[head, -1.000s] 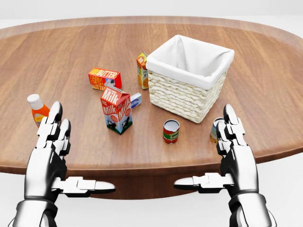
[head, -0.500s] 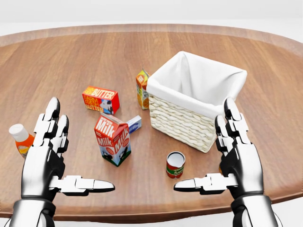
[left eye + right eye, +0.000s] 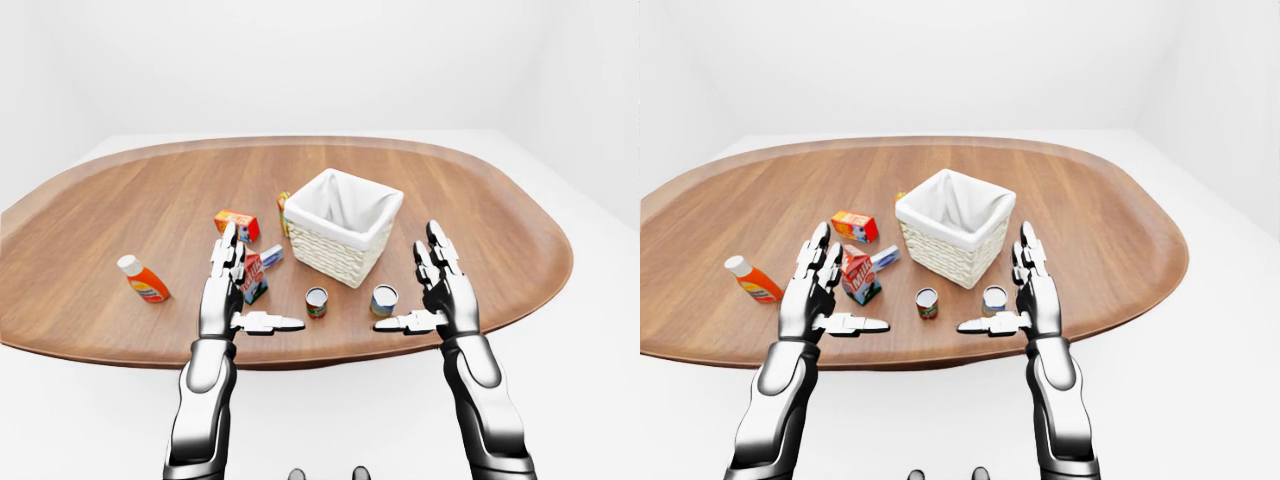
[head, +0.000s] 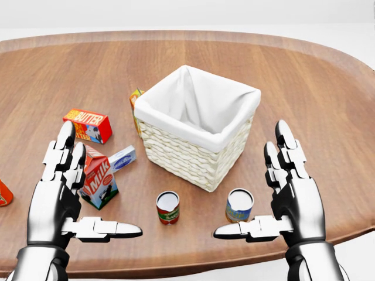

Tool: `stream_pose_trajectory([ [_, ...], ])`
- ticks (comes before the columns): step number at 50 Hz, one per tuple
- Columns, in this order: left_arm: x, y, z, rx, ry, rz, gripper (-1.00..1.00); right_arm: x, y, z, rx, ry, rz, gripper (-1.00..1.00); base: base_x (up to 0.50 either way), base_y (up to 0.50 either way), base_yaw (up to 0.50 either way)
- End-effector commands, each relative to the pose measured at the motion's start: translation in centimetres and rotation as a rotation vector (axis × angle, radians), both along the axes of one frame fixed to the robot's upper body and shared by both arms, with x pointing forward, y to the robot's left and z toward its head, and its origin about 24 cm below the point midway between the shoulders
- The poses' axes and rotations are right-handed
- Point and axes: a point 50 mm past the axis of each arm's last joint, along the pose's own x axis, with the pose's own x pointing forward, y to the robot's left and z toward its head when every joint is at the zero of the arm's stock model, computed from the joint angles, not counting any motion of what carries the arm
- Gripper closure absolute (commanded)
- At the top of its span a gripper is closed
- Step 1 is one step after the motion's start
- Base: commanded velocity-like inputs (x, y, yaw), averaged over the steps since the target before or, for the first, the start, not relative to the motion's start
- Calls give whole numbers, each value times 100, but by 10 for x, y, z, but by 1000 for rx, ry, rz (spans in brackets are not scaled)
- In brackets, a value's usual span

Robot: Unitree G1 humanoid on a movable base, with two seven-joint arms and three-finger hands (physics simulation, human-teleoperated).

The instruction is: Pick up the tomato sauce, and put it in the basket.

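**Oval table with basket, groceries and two open hands**

Wooden table [image 4: 328, 105]: oval, spanning the head view.

Wicker basket [image 4: 193, 155]: white cloth liner, upright near the table's middle, nothing visible inside.

Left hand [image 4: 61, 196] and right hand [image 4: 290, 193]: over the near edge, fingers spread and pointing away, thumbs turned inward, holding nothing.

Milk carton [image 4: 98, 181]: upright, just right of the left hand.

Butter box [image 4: 88, 124]: lying flat, farther and to the left of the basket.

Orange bottle [image 3: 143, 279]: white cap, standing well to the left.

Tomato sauce [image 4: 167, 208]: small red-labelled can, upright, near side of the basket, between the hands, untouched.

Second can [image 4: 239, 205]: blue-and-yellow label, just right of it, beside the right hand's thumb.
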Motion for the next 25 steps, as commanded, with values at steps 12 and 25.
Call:
stream_pose_trajectory([
  [12, -2, -1, 2, -1, -9, -3, -100, 0, -1, -1, -1, 5, 1, -100, 0, -50, 0],
  [25, -1, -1, 0, -1, -1, -3, -100, 3, -2, -2, -21, 11, -36, -100, 0, -40, 0],
])
